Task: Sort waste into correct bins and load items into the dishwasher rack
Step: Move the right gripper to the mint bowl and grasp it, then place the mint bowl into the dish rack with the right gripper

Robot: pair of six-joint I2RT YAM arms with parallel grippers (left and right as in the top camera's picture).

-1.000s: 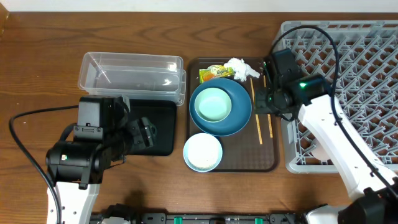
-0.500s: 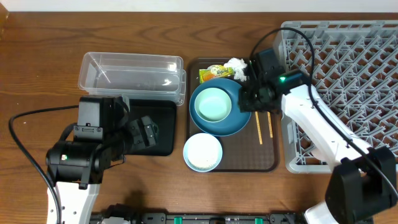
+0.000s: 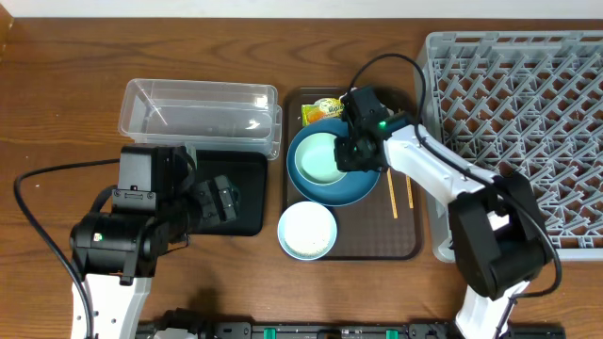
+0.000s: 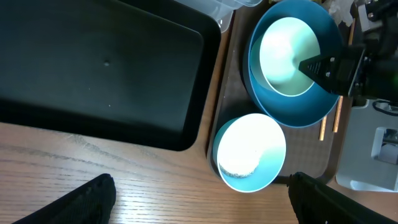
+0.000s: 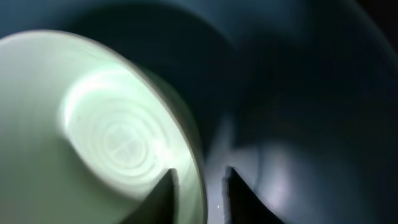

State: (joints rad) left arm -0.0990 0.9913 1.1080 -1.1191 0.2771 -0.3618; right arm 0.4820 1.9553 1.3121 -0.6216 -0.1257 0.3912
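The pale-green bowl (image 3: 320, 158) sits nested in the dark-blue bowl (image 3: 366, 181) on the brown tray (image 3: 377, 243). My right gripper (image 3: 350, 155) is closing and straddles the green bowl's right rim. In the right wrist view (image 5: 199, 186) one finger is inside the green bowl (image 5: 93, 124) and the other over the blue bowl (image 5: 298, 112). The white bowl (image 3: 307, 229) holds rice (image 4: 239, 163). The yellow-green wrapper (image 3: 318, 110) lies behind the bowls. Two chopsticks (image 3: 394, 198) lie right of them. My left gripper (image 4: 202, 205) is open and empty over the black tray. The tissue and the pink cup are hidden.
The clear tub (image 3: 198, 113) stands at the back left, with the black tray (image 3: 250, 188) in front of it, partly under my left arm. The grey rack (image 3: 528, 122) fills the right side. A cable loops behind my right arm.
My right arm has swung left from the rack's edge across the tray and lowered its closing fingers onto the green bowl's rim. The left arm has not moved.
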